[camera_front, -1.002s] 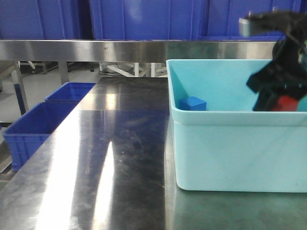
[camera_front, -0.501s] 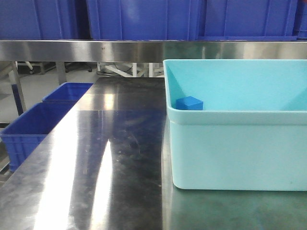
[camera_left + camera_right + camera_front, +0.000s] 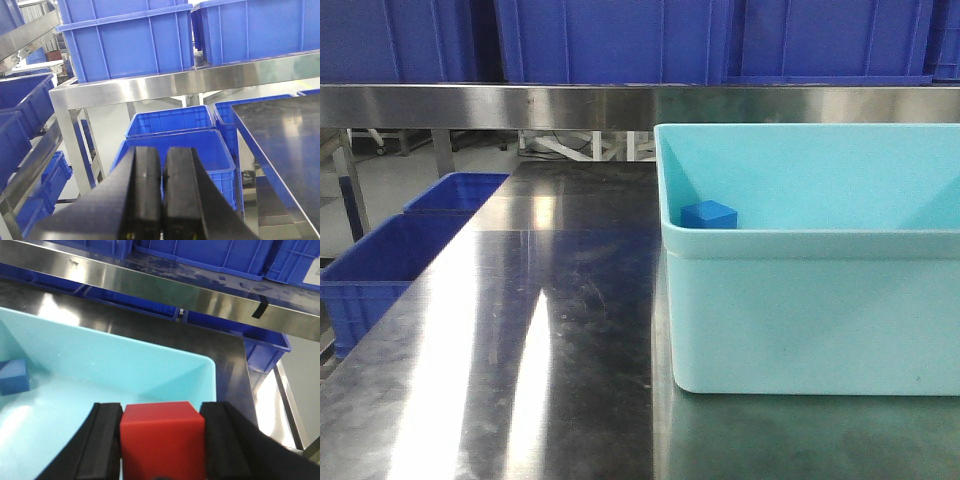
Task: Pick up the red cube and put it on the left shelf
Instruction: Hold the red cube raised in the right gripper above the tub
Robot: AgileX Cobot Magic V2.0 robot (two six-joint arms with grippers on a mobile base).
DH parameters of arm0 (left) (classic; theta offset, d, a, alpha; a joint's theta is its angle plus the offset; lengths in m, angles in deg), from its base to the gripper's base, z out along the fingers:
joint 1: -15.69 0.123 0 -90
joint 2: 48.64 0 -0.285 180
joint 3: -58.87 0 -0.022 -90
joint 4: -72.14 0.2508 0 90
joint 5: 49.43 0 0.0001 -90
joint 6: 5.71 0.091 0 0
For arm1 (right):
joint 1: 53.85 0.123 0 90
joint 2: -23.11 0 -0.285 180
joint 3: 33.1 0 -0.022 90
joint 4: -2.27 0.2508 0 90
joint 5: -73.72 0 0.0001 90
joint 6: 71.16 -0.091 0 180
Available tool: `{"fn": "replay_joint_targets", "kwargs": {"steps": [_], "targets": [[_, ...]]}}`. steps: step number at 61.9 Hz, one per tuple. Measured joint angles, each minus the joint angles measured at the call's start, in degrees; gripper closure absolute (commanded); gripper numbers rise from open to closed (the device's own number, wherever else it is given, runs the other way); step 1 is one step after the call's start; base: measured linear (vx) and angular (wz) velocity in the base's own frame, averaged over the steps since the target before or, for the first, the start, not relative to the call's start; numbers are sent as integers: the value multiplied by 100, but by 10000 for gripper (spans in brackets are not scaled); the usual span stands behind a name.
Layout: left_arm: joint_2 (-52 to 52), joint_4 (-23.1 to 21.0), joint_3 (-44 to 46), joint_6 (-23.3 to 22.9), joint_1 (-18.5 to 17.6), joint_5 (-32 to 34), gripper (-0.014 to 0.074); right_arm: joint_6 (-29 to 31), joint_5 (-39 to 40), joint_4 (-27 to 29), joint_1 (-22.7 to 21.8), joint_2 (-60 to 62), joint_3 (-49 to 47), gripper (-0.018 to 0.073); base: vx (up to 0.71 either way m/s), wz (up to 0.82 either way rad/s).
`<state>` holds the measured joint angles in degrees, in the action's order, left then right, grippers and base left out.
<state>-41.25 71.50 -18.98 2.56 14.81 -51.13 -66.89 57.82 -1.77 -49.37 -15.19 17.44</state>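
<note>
R jaws: clamped on red cube (image 3: 162,437), held over pale tub (image 3: 150,357). Blue cube (image 3: 12,376): in tub, by left wall. L jaws: pressed together, empty, beside desk (image 3: 285,135). Blue crates (image 3: 125,42) on steel frame (image 3: 165,85) beyond.

Tub (image 3: 800,310) on table (image 3: 520,330), right; loose cube (image 3: 709,214) in its left corner; gripped cube (image 3: 162,440) above tub.

The left gripper (image 3: 163,152) shows two matte black fingers (image 3: 147,190). They are flat-faced slabs with rounded top edges that broaden into sloping black shoulders lower down (a few tiny yellow-green specks sit near the bottom edge). The right gripper (image 3: 162,412) is the same matte black, with blocky, square-tipped fingers (image 3: 107,440). A fine vertical seam sets off each inner pad, and the body flares wider below.
</note>
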Motion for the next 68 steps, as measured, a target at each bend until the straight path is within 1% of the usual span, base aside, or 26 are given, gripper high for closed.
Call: {"fn": "replay_joint_targets", "kwargs": {"steps": [8,17,68], "targets": [[0,0,0,0,0,0,491,0,3,0,0,440,412,494,0,0],[0,0,0,0,0,0,491,0,3,0,0,573,583,494,0,0],[0,0,0,0,0,0,491,0,12,0,0,578,592,494,0,0]]}}
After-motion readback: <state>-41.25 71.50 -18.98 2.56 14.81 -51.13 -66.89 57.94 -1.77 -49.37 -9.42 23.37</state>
